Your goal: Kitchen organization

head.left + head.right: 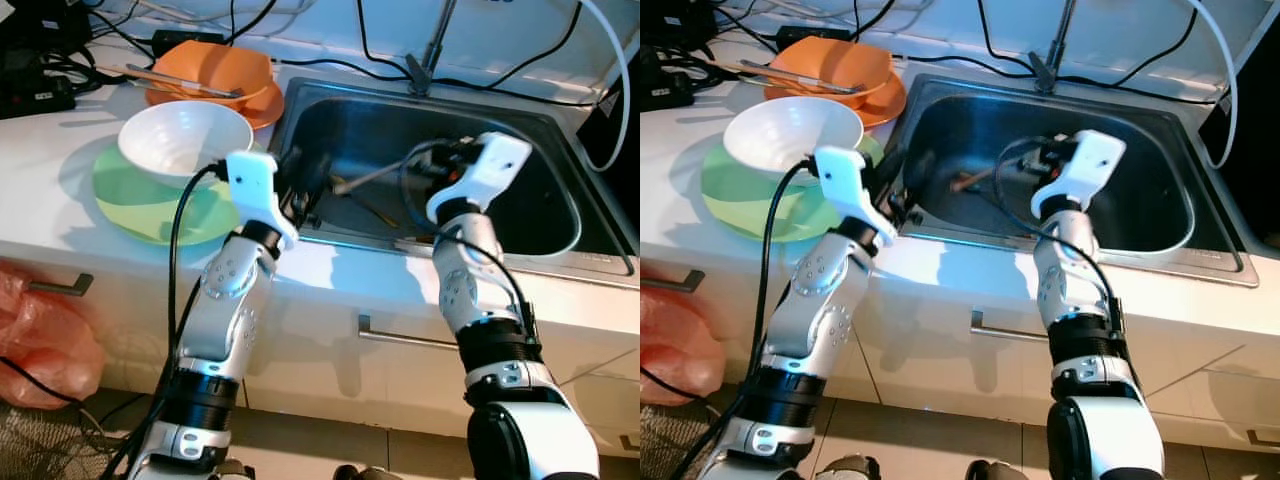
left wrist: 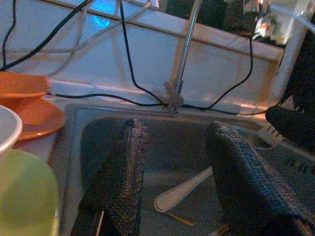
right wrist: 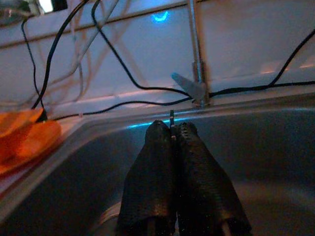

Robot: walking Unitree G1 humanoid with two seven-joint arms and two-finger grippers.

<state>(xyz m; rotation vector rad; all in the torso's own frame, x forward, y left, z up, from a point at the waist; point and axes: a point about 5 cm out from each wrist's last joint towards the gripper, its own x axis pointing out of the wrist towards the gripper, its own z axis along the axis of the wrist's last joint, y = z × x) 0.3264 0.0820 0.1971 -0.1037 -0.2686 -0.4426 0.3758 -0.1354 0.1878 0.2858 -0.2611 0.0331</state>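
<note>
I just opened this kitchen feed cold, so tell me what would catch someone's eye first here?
Both silver arms reach over the counter edge into the steel sink: the left gripper open above the white handle of a fork, the right gripper shut on that fork. On the counter to the robot's left, a white bowl sits on a green plate, with orange dishes behind.

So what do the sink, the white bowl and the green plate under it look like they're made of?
The sink looks like stainless steel: grey, brushed, with soft reflections along the rim. The white bowl looks like glazed ceramic or melamine, smooth and glossy; I can't tell which. The green plate under it has a flatter, matte sheen, so probably plastic or melamine.
</note>
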